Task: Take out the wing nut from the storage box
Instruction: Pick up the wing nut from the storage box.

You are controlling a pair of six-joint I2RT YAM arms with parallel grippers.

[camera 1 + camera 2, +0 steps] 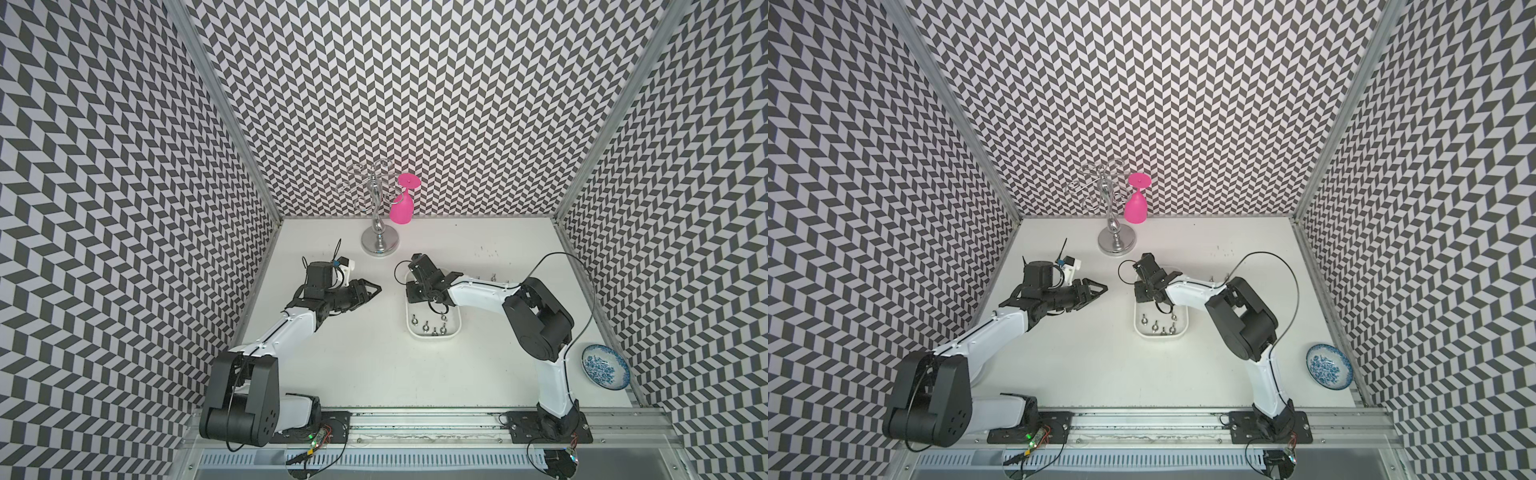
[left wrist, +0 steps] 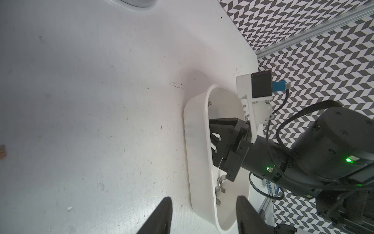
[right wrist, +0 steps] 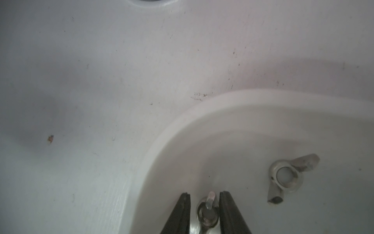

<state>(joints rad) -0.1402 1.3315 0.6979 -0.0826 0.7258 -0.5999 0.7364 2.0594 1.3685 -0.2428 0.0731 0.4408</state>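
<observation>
Risk: the small steel wing nut [image 3: 208, 212] stands between the right tool [image 3: 204, 194] jaws, but one side shows a gap, so I can't tell if it's clamped. Lifting now could twist it out. The tool is over the upper-left corner of the shallow white plastic storage box [image 1: 432, 337], near the centre in both top views. Left tool [image 2: 204, 199] is released and empty.

**Smooth plastic, dull metal**

The storage box [image 3: 263, 97] is smooth white plastic with a soft sheen. The wing nut [image 3: 297, 182] in it is dull grey metal. The table [image 3: 101, 81] is matt white and scuffed. The far stand [image 1: 380, 241] is mirror-polished metal.
</observation>
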